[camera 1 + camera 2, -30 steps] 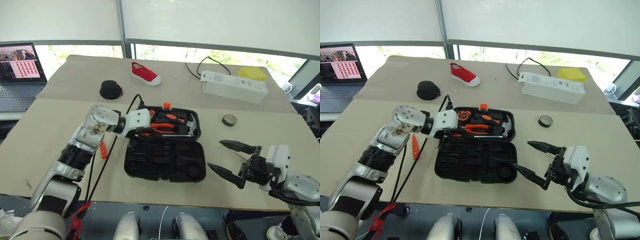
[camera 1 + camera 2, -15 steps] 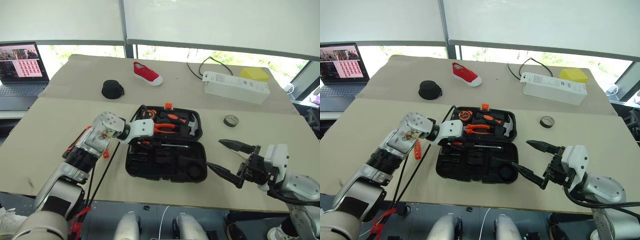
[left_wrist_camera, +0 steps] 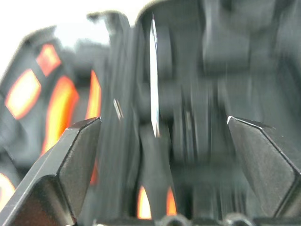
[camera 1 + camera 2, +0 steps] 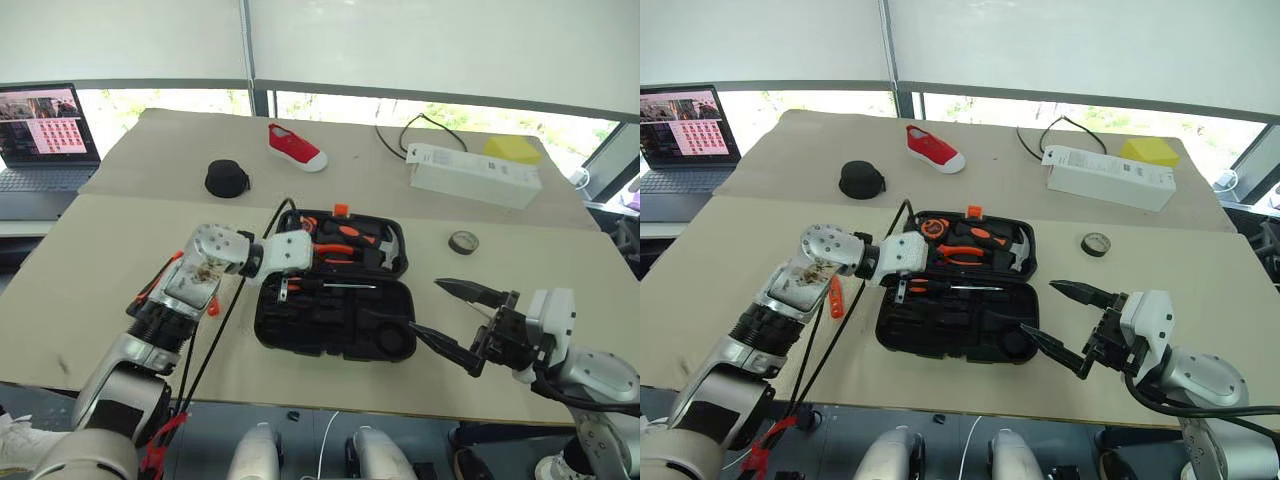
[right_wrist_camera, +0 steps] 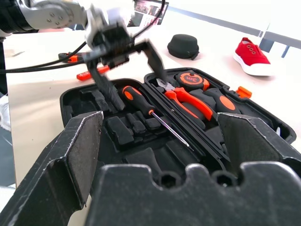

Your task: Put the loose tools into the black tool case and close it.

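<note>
The black tool case (image 4: 330,338) lies open in the middle of the table. Its far half holds orange-handled pliers (image 4: 335,249), a hammer and a tape measure. A black-and-orange screwdriver (image 4: 325,286) lies across the near half, along the hinge. My left gripper (image 5: 128,70) hangs open just above the screwdriver's handle (image 5: 134,96) at the case's left end, holding nothing. Beside my left forearm, two orange loose tools (image 5: 94,73) (image 5: 70,57) lie on the table. My right gripper (image 4: 425,306) stands open and empty at the case's right side.
A black round pouch (image 4: 226,178), a red shoe (image 4: 294,147), a white box (image 4: 472,172) and a yellow pad (image 4: 505,148) sit further back. A tape roll (image 4: 461,241) lies right of the case. A laptop (image 4: 40,130) is far left. A black cable (image 4: 215,330) trails off the front edge.
My left gripper carried the screwdriver over the case's near half, opened and let it go; it now lies in the case. The right arm has not moved.
</note>
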### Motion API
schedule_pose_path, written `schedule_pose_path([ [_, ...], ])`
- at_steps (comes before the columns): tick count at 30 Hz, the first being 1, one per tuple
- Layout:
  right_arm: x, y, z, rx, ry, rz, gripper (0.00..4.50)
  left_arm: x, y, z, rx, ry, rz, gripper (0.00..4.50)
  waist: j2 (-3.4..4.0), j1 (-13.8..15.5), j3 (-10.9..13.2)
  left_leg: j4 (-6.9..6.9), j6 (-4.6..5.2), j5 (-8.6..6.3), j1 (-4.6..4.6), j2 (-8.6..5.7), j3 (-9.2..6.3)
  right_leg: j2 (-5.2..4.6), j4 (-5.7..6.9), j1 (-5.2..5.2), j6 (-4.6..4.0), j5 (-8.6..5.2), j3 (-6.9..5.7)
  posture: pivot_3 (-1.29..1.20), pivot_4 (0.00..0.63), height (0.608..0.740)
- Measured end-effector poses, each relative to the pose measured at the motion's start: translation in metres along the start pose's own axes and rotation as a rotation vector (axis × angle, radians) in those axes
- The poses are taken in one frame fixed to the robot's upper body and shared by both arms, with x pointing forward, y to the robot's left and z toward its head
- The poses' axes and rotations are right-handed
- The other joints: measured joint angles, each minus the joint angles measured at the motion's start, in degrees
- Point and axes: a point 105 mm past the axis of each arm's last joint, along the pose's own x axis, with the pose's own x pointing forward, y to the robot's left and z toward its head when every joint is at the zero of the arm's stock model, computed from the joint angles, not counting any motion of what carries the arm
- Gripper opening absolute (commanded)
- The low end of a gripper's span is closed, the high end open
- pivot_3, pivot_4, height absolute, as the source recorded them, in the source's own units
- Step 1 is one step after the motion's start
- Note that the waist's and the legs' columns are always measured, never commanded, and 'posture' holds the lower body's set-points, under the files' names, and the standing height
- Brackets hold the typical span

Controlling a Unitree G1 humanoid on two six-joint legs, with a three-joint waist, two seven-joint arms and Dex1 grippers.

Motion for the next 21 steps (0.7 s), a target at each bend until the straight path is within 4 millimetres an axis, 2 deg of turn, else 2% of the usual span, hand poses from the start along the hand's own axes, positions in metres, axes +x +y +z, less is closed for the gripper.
schedule_pose_path([
  [5, -0.001, 0.0, -0.001, 0.012, -0.004, -0.012, 4.5, -0.006, 0.003, -0.017, -0.105, -0.014, 0.061, 2.47, 0.1, -0.4, 0.0, 0.01, 0.01, 0.0, 0.04, -0.02, -0.01, 0.01, 0.04, 0.02, 0.0, 0.0, 0.0, 0.0, 0.15, 0.74],
  [8, 0.0, 0.0, -0.001, 0.013, -0.009, -0.016, 4.5, -0.001, 0.003, -0.035, -0.178, 0.0, 0.095, 1.29, 0.1, -0.3, 0.0, 0.04, 0.01, 0.0, 0.0, -0.03, -0.01, 0.01, 0.02, 0.01, 0.01, 0.0, 0.0, 0.0, 0.15, 0.74],
  [11, 0.0, 0.0, -0.001, 0.012, -0.013, -0.018, 4.5, 0.006, -0.001, -0.045, -0.159, 0.038, 0.083, 0.24, 0.1, -0.1, 0.0, 0.04, 0.0, 0.0, -0.03, -0.04, -0.01, 0.01, 0.0, 0.01, 0.02, 0.01, 0.0, 0.0, 0.15, 0.74],
  [12, 0.0, 0.0, 0.0, 0.012, -0.014, -0.018, 4.5, 0.009, -0.003, -0.046, -0.148, 0.047, 0.075, 0.05, 0.1, 0.0, 0.0, 0.04, 0.0, 0.0, -0.02, -0.04, -0.01, 0.01, 0.0, 0.01, 0.02, 0.01, 0.01, 0.0, 0.15, 0.74],
  [21, 0.0, -0.001, -0.001, 0.012, -0.011, -0.026, 4.5, 0.026, -0.009, -0.052, -0.142, 0.076, 0.049, 0.05, 0.15, 0.3, 0.0, 0.11, 0.01, 0.0, 0.11, -0.07, -0.05, 0.0, 0.0, 0.2, 0.05, 0.02, 0.0, 0.0, 0.15, 0.74],
])
